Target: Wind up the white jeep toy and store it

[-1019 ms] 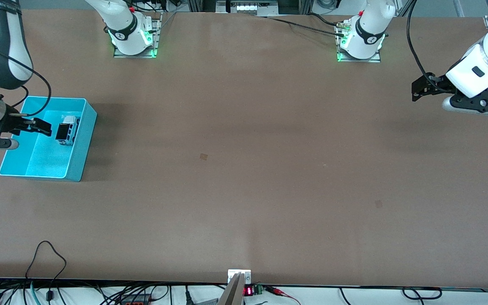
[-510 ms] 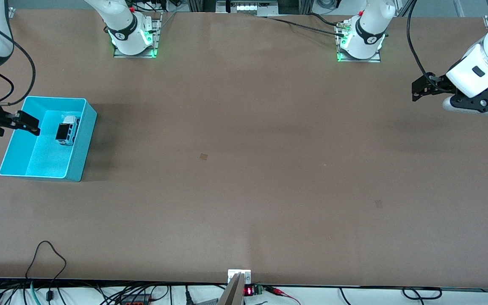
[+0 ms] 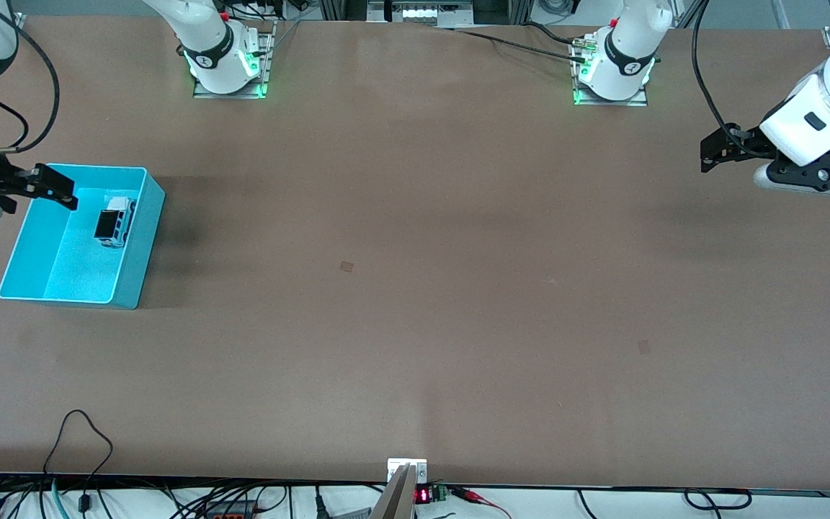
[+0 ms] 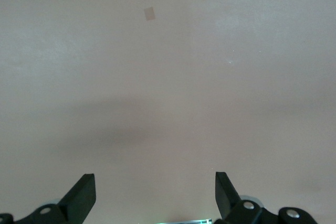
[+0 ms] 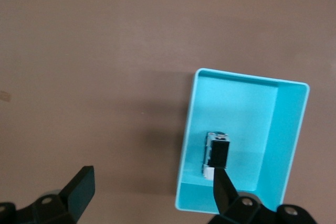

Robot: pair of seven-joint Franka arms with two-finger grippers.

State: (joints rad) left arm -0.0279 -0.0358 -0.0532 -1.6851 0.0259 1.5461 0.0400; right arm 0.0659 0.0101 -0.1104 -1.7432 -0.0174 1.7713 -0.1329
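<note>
A brown tabletop (image 3: 415, 288) carries a turquoise bin (image 3: 130, 277) near the edge at the right arm's end. The white jeep toy (image 3: 114, 224) lies inside the bin, against its wall nearest the tabletop's middle. The right tool (image 3: 44, 189) hovers over the bin's corner, fingers spread wide and empty. The left tool (image 3: 717, 151) waits above the left arm's end, also wide and empty.

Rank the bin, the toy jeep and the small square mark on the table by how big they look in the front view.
1. Turquoise bin, by far the largest.
2. White toy jeep, lying inside the bin.
3. Square mark mid-table, smallest.
</note>
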